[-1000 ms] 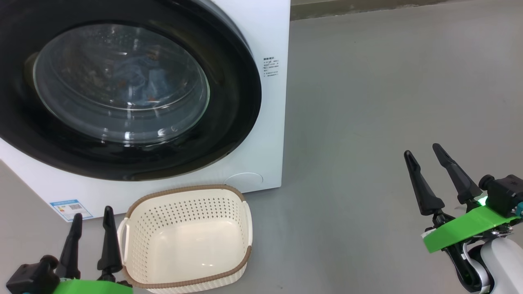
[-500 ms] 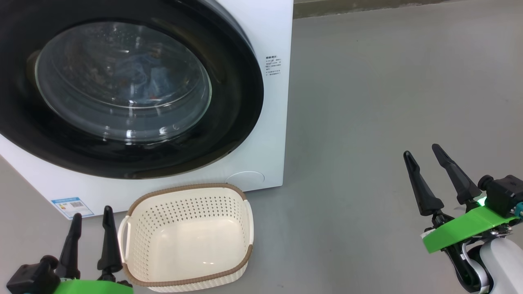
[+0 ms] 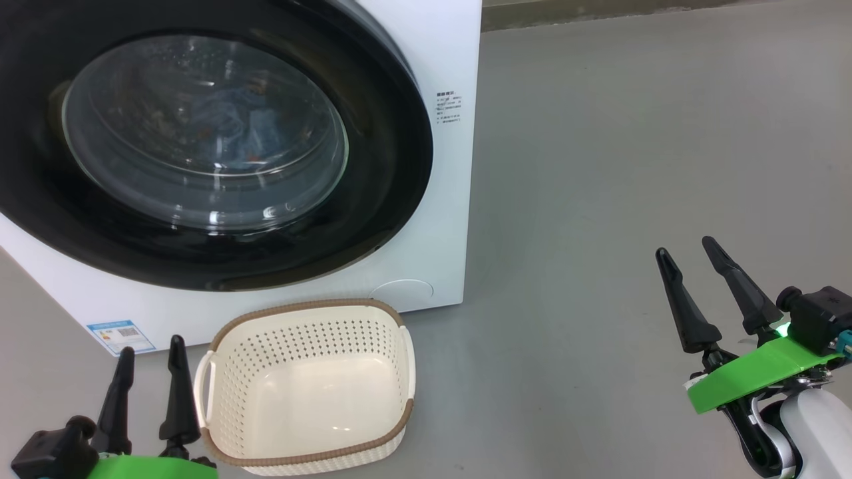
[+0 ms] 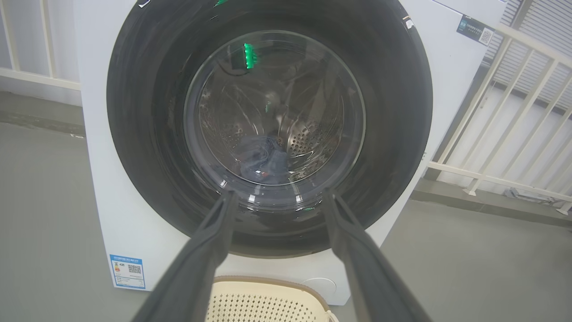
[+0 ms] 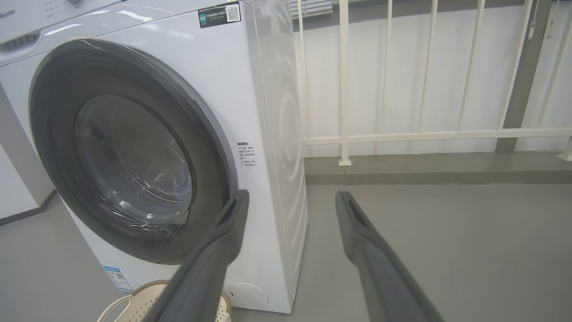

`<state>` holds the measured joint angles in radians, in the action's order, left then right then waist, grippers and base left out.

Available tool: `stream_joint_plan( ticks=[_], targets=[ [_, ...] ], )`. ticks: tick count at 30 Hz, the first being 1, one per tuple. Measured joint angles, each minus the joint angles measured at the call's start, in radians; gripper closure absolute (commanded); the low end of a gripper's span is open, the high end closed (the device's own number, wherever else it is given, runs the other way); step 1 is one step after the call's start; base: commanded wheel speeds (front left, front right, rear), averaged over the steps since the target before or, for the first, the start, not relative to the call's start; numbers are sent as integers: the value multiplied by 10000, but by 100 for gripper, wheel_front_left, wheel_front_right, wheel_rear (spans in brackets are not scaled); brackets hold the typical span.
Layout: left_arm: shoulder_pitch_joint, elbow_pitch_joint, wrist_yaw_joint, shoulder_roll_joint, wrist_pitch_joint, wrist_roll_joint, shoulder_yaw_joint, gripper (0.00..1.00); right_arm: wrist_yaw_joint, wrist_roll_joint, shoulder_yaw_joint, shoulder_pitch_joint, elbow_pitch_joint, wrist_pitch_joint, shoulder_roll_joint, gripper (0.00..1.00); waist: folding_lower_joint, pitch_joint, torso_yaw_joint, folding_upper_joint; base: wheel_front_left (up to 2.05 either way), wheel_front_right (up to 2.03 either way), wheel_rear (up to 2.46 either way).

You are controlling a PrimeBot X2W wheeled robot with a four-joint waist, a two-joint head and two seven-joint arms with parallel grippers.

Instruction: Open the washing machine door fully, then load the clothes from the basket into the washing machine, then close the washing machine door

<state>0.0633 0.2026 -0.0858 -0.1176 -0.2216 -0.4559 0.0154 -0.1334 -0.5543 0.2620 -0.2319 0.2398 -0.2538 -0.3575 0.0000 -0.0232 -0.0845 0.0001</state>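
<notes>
We judge the work to be at its very end: the washing machine door (image 3: 389,166) appears to lie flat against the front of the washing machine (image 3: 446,40), the clothes (image 3: 229,123) sit as a blue bundle inside it behind the glass, and the basket (image 3: 303,342), on the floor (image 3: 632,133) just in front of the washing machine below the door, holds nothing. Our left hand (image 3: 151,347) hangs low before the washing machine's lower left corner, near the blue label (image 3: 120,336), its two fingers spread apart and empty; our right hand (image 3: 684,247) hovers over the floor well off to the right of the washing machine, fingers likewise spread and empty. The next move, in our view, calls for little: a check that the door has truly latched and, if not, a firm flat push on the black ring, not on the bulging glass. The head view looks down into the basket and gives us its bare bottom. The left wrist view faces the washing machine squarely, so through the window we see the perforated steel drum (image 4: 313,134) with the bundle low in it. The right wrist view takes the washing machine from the right, giving its side wall, the door's edge with no gap that we can make out, and a white railing (image 5: 344,67) behind it.
</notes>
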Motion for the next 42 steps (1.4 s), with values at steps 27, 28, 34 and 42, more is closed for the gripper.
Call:
stream_joint_plan(
  ticks=[27, 28, 34, 42],
  targets=[
    [-465, 759, 44, 376, 209, -823, -130, 100, 0, -755, 130, 848, 750, 251, 790, 100, 6, 13, 73, 0, 0, 0, 0],
    [-465, 757, 42, 378, 253, -920, -127, 100, 0, -805, 96, 848, 746, 291, 817, 100, 4, 10, 80, 0, 0, 0, 0],
    [-463, 759, 17, 387, 380, -1455, -104, 100, 0, -1369, -104, 849, 731, 451, 918, 100, 2, 15, 121, 0, 0, 0, 0],
    [-460, 757, 13, 414, 596, -2194, -56, 100, 0, -2025, -364, 850, 715, 681, 1058, 100, 1, 28, 174, 0, 0, 0, 0]
  ],
)
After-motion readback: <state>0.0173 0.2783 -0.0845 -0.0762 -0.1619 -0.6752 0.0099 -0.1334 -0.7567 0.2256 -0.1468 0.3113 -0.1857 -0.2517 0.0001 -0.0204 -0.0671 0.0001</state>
